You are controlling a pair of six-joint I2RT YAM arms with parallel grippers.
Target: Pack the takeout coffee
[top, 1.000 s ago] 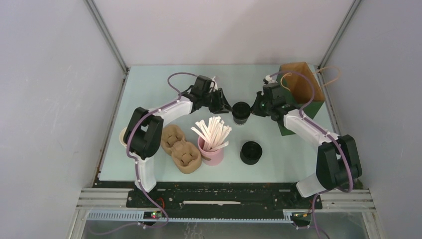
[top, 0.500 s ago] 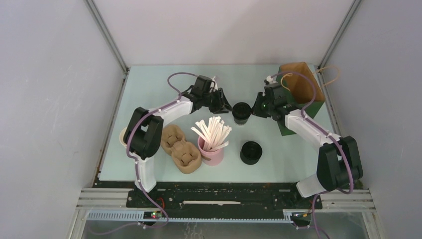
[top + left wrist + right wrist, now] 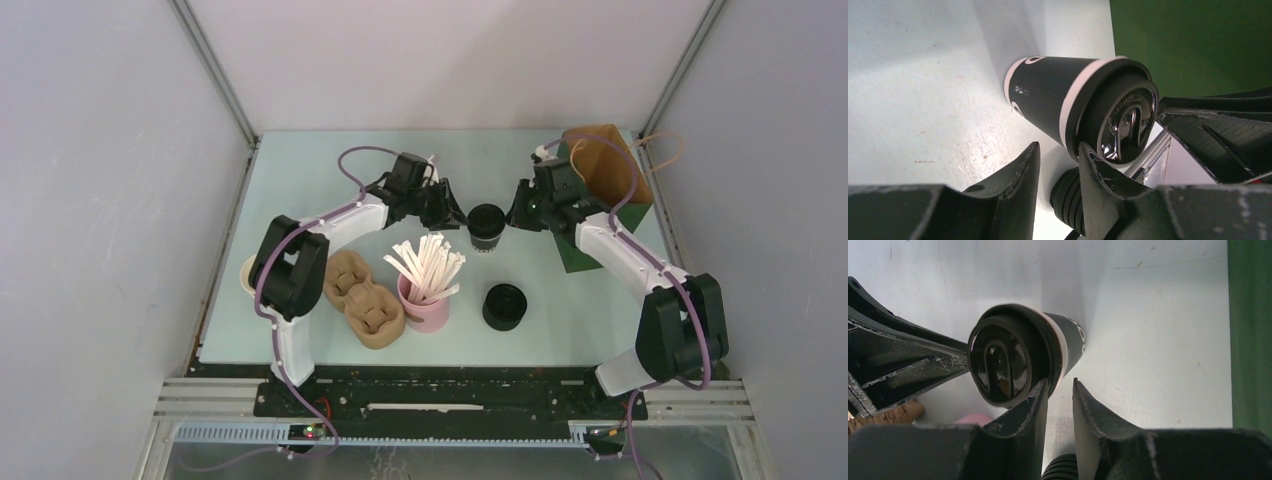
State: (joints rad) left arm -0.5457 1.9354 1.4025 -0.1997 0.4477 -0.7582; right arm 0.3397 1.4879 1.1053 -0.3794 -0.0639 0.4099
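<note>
The takeout coffee (image 3: 485, 228), a small black paper cup with a round black lid, stands upright mid-table between my two grippers. My left gripper (image 3: 452, 209) is at its left side and stands open. In the left wrist view the coffee (image 3: 1058, 100) lies just past the left gripper (image 3: 1058, 152), with one fingertip (image 3: 1093, 160) against the lid rim and nothing between the fingers. My right gripper (image 3: 517, 212) is at the cup's right side, narrowly open. Beside the coffee (image 3: 1065, 337) in the right wrist view, the right gripper (image 3: 1060, 385) is empty, one fingertip (image 3: 1038, 395) by the lid.
A green paper bag (image 3: 605, 165) with a brown inside stands at the back right. Nearer the front are a pink holder of wooden stirrers (image 3: 425, 300), a squat black lid stack (image 3: 503, 306), a pulp cup carrier (image 3: 362, 295) and a cup stack (image 3: 246, 275) behind the left arm.
The right gripper has opened a little and its wrist has shifted slightly toward the bag. The coffee and the left gripper have stayed put.
</note>
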